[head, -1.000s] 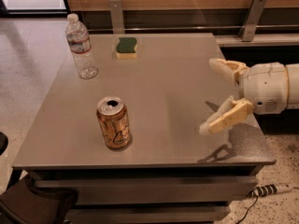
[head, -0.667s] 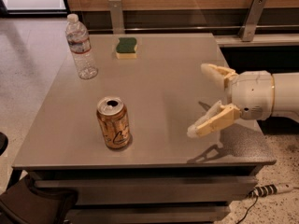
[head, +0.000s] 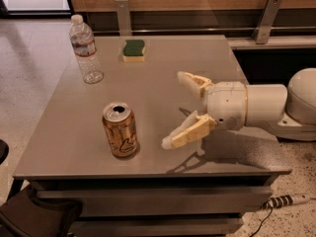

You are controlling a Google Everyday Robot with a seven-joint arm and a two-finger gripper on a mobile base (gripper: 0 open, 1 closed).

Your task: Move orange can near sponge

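The orange can (head: pixel 120 131) stands upright near the front left of the grey table (head: pixel 158 73), its silver top showing. The sponge (head: pixel 134 50), dark green over pale yellow, lies at the back of the table. My gripper (head: pixel 174 109) reaches in from the right, above the table, a short way right of the can. Its cream fingers (head: pixel 190 131) are spread wide and hold nothing.
A clear plastic water bottle (head: pixel 85 50) stands at the back left, left of the sponge. A wooden wall with metal brackets (head: pixel 267 18) runs behind the table. A power strip (head: pixel 287 200) lies on the floor at the front right.
My gripper has moved left across the table toward the can, fingers still spread. The can, sponge and bottle have not moved.
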